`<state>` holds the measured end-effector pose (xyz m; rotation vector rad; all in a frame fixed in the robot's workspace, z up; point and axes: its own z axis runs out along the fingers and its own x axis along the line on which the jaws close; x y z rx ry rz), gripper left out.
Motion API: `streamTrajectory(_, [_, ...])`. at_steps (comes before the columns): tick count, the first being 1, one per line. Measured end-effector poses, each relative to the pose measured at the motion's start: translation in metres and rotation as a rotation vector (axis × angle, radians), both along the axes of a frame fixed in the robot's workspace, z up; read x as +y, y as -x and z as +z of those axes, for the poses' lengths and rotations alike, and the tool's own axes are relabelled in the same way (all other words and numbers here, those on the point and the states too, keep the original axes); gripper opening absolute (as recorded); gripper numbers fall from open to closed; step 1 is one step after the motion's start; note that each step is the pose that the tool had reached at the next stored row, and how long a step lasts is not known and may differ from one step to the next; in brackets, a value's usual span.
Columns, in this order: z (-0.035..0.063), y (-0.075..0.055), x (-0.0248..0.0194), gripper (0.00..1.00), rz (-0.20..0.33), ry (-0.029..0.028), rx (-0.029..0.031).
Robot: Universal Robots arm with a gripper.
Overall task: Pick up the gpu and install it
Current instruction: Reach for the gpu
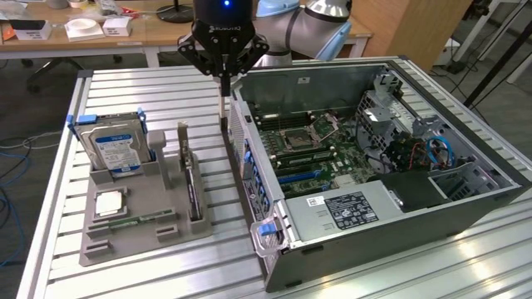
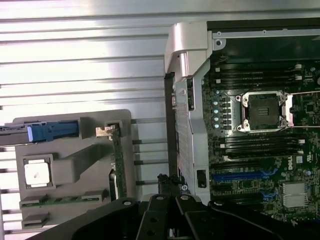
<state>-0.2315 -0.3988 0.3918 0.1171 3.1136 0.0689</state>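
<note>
Saw black robot gripper (image 1: 223,90) clenched shut, gripping nothing; hung fingertips-down over slatted aluminium table (image 1: 133,87), in the gap between grey moulded parts tray (image 1: 124,240) and the perforated rear wall of open black desktop computer case (image 1: 465,205); sat just beside that wall, apart from everything in the tray.

Picked out the gpu (image 1: 192,187) as nearest tray item: thin flat dark expansion card, stood on its long edge in a slot on the tray side nearest the case; spotted its silvery metal bracket (image 1: 183,134) upright at the end toward the back of the exterior view, closest to the gripper but not touched.

Judged progress as near zero: card not yet grasped, not lifted, not seated; whole pick and whole install left. Found green motherboard (image 1: 308,149) exposed inside the case; saw blue expansion slots (image 1: 298,176) apparently unoccupied, so nothing installed there.

Read the card as intact and square in its slot, no lean visible; caught, in wrist view, a green board edge along its exposed side and a pale bracket tab at one end; could not read face detail, too edge-on.

Also noted in the tray, well apart from the gripper: silver hard drive with blue-and-white label (image 1: 116,146) upright in a blue holder; square silver processor chip (image 1: 109,204); slim green memory stick (image 1: 137,219) standing on its long edge.
</note>
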Motion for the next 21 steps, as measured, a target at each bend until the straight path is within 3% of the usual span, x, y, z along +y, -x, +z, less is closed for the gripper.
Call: streamTrajectory(21, [0.0, 0.016, 0.0, 0.11, 0.0, 0.0, 0.0])
